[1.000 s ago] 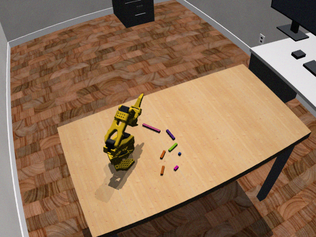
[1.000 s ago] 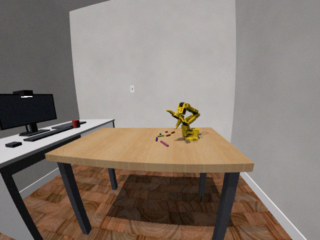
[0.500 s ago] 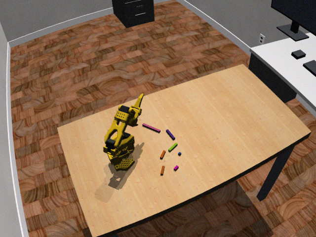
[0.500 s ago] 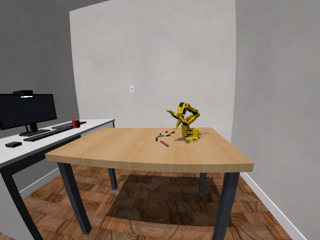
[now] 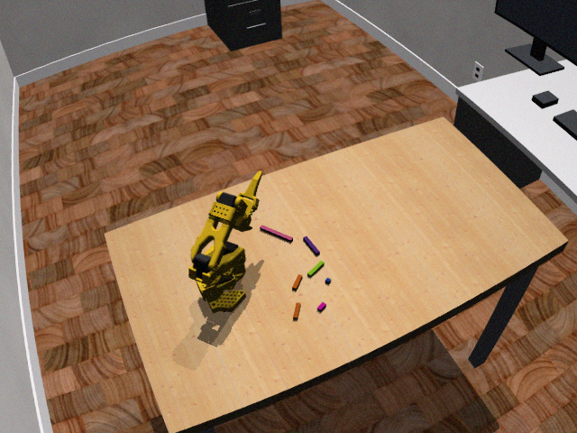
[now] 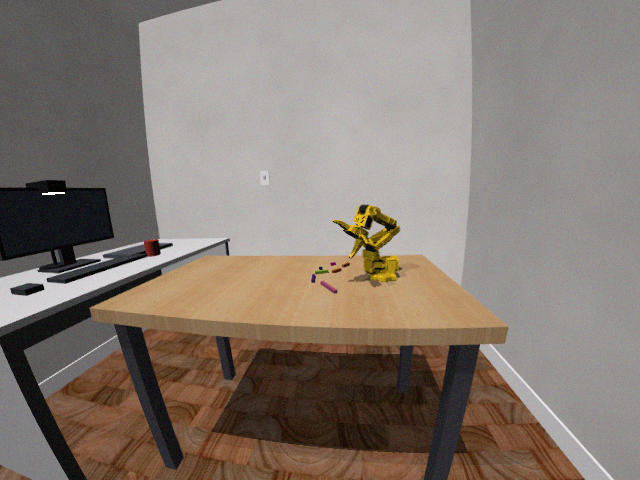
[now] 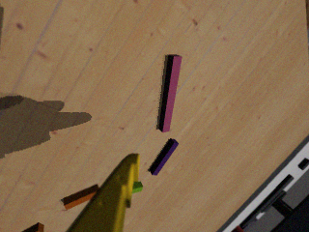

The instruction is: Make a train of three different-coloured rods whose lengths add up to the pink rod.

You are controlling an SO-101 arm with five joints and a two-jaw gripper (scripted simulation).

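Observation:
The pink rod (image 5: pixel 276 233) lies flat on the table, in front of the arm. Beyond it, in a loose arc, lie a purple rod (image 5: pixel 311 245), a lime rod (image 5: pixel 315 268), a small blue rod (image 5: pixel 327 280), two orange rods (image 5: pixel 297 281) (image 5: pixel 296 310) and a magenta rod (image 5: pixel 321 306), all apart from each other. My gripper (image 5: pixel 253 191) is raised high above the table, open and empty, well clear of every rod. The wrist view looks down on the pink rod (image 7: pixel 170 93), the purple rod (image 7: pixel 163 157) and one orange rod (image 7: pixel 80 196), with one yellow jaw (image 7: pixel 113 198) partly covering the lime rod (image 7: pixel 137 187).
The arm's base (image 5: pixel 218 274) stands near the table's left part. A white desk (image 5: pixel 526 116) with a monitor, keyboard and a red cup (image 6: pixel 151 247) stands beside the table. A dark cabinet (image 5: pixel 243 21) is far off on the floor.

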